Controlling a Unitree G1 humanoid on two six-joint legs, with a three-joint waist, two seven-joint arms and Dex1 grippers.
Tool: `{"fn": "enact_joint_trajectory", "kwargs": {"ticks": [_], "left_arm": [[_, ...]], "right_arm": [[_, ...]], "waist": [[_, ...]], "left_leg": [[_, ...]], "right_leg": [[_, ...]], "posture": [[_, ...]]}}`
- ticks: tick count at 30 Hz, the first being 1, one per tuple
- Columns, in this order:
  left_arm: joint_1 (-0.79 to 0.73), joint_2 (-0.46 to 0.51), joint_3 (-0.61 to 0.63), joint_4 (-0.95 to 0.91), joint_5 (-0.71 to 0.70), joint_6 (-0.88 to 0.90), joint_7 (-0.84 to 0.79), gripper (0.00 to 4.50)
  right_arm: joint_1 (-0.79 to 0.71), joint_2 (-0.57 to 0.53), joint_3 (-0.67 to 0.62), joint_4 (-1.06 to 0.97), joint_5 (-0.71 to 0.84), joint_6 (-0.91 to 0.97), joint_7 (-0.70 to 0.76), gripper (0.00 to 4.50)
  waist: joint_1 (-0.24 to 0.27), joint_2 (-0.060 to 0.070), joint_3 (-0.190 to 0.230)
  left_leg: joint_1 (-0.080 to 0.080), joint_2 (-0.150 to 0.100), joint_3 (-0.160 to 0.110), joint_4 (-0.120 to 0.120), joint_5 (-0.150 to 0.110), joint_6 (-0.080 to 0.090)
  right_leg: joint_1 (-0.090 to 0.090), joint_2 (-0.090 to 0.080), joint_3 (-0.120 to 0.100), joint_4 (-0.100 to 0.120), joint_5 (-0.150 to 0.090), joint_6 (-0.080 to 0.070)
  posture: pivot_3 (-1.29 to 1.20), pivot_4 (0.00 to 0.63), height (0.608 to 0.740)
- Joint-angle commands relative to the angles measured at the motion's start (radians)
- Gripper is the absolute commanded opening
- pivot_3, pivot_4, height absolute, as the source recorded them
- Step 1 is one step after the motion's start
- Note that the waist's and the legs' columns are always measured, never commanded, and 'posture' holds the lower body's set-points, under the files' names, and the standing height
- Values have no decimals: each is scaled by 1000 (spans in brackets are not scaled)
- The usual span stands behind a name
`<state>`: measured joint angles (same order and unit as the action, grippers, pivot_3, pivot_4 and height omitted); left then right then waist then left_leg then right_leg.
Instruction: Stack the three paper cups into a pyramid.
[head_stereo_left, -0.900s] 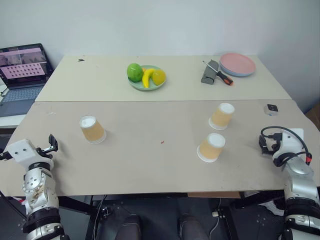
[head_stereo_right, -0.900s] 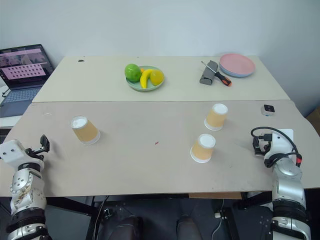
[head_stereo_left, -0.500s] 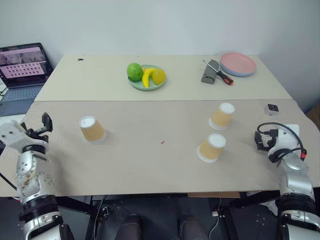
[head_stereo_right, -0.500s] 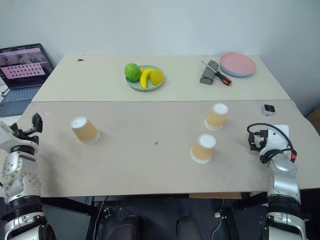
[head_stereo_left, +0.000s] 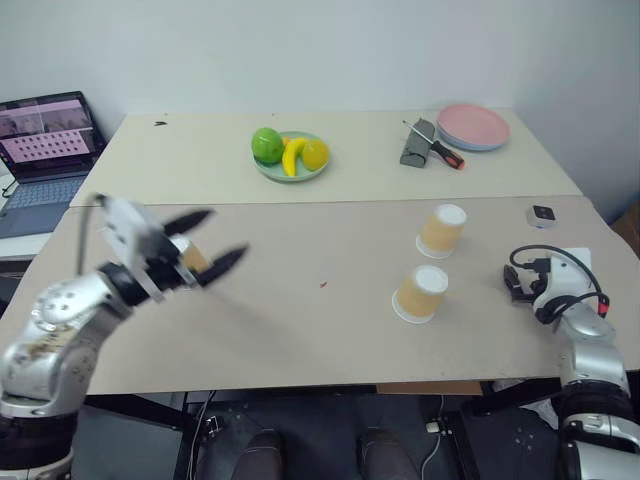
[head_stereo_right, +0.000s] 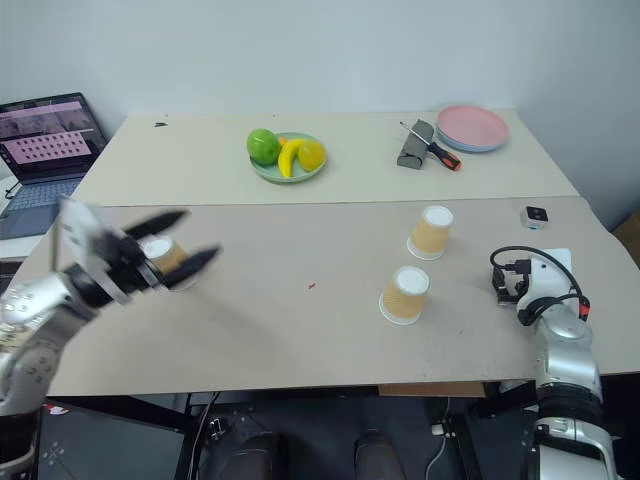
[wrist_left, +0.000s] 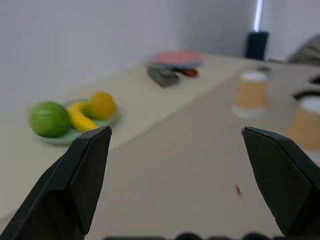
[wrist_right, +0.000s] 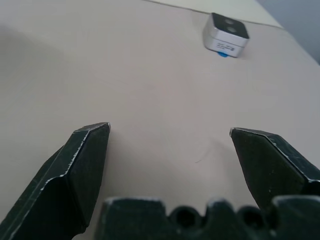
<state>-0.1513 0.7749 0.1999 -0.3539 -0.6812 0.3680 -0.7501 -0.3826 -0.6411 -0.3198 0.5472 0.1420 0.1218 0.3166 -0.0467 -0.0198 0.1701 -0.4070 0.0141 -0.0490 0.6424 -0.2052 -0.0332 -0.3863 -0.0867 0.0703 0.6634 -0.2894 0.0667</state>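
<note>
- Laptop (head_stereo_left: 45, 150) with an open lid and a pink display, at the far left edge, on a separate surface beside the beige tabletop (head_stereo_left: 300, 310).
- Left gripper (head_stereo_left: 205, 247) raised over the table's left part, its two black fingers spread wide and holding nothing; the tips frame the leftmost tan-orange paper cup (head_stereo_right: 165, 256), which stands upside down behind them, partly hidden.
- Pale green plate (head_stereo_left: 291, 165) on the far table section, carrying a green apple (head_stereo_left: 267, 144), a yellow banana (head_stereo_left: 293, 155) and a yellow round fruit (head_stereo_left: 317, 153).
- Second tan-orange paper cup (head_stereo_left: 423, 292), upside down, right of centre; third cup (head_stereo_left: 441, 230) just behind it, apart, also inverted. No cup is stacked yet.
- Grey block (head_stereo_left: 415, 145) with a red-and-black-handled tool (head_stereo_left: 440, 152), beside a pink plate stacked on a blue one.
- Small grey box (wrist_right: 226, 36) near the right edge.
- Right gripper (wrist_right: 170, 150) low over bare tabletop at the right, fingers fully apart, empty.
</note>
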Motion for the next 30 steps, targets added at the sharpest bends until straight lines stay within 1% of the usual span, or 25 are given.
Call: {"fn": "enact_joint_trajectory", "kwargs": {"ticks": [1, 4, 7, 8, 9, 11, 14, 15, 17, 20, 24, 30], "left_arm": [[-33, 13, -21, -6, 33, -38, -83, 4443], [-59, -5, -47, 3, 43, -37, -114, 4443], [-75, -25, -81, 3, 45, -29, -147, 4443], [-77, -32, -94, 1, 47, -26, -156, 4443], [-76, -37, -105, -1, 49, -24, -166, 4443], [-71, -42, -123, -5, 49, -17, -191, 4443], [-51, -34, -133, -13, 45, -11, -224, 4443], [-40, -29, -132, -15, 45, -11, -236, 4443], [-20, -20, -127, -22, 47, -10, -251, 4443], [0, -8, -114, -31, 45, -4, -261, 4443], [10, -3, -102, -43, 43, 6, -260, 4443], [6, 5, -89, -37, 47, 15, -257, 4443]], "right_arm": [[-4, -155, 11, -46, 48, 62, 256, 4500], [65, -290, 10, -118, 112, 141, 493, 4500], [233, -422, -37, -296, 240, 215, 787, 4500], [297, -453, -54, -362, 281, 233, 872, 4500], [338, -472, -65, -410, 306, 247, 922, 4500], [331, -473, -54, -464, 321, 265, 912, 4500], [271, -431, 10, -524, 291, 264, 851, 4500], [248, -413, 34, -537, 281, 268, 829, 4500], [215, -385, 68, -551, 262, 270, 797, 4500], [168, -340, 126, -556, 223, 254, 753, 4500], [137, -297, 165, -582, 221, 260, 738, 4500], [109, -278, 197, -635, 243, 285, 750, 4500]], "waist": [[1, 0, 0], [8, 1, 0], [11, 1, 0], [10, 0, 0], [10, 0, 0], [-3, -1, 0], [-21, -1, 1], [-23, -1, 1], [-24, -1, 1], [-9, -1, 1], [10, -1, 1], [15, -1, 1]], "left_leg": [[0, 0, 0, 0, 0, 0], [-1, 0, 0, 0, 0, 0], [-2, 0, 0, 0, -1, 1], [-1, 0, 0, 0, -1, 1], [-1, 1, 0, 1, -1, 1], [1, 1, 0, 0, -1, 1], [5, 1, 0, 1, -1, 1], [8, 2, 0, 1, -1, 1], [9, 3, 0, 0, -1, 1], [6, 3, -1, 0, -1, 1], [-2, 2, -2, 1, -1, 2], [-2, 2, -1, 2, -1, 2]], "right_leg": [[0, 0, 0, 0, 0, 0], [0, -1, -1, -2, 0, 0], [1, -1, -1, -3, 0, 0], [2, -1, -1, -4, 0, 1], [2, 0, -1, -4, 0, 1], [5, 0, -1, -4, 0, 1], [8, 1, 1, -4, 1, 0], [11, 2, 1, -4, 0, 0], [12, 3, 0, -5, 0, 1], [11, 4, -1, -7, 0, 0], [2, 2, -1, -6, 1, 0], [2, 2, -1, -5, 1, 0]], "posture": [[0, 150, 740], [0, 150, 740], [0, 150, 740], [0, 150, 740], [0, 150, 740], [0, 150, 740], [0, 150, 740], [0, 150, 740], [0, 150, 740], [0, 150, 740], [0, 150, 740], [0, 150, 740]]}}
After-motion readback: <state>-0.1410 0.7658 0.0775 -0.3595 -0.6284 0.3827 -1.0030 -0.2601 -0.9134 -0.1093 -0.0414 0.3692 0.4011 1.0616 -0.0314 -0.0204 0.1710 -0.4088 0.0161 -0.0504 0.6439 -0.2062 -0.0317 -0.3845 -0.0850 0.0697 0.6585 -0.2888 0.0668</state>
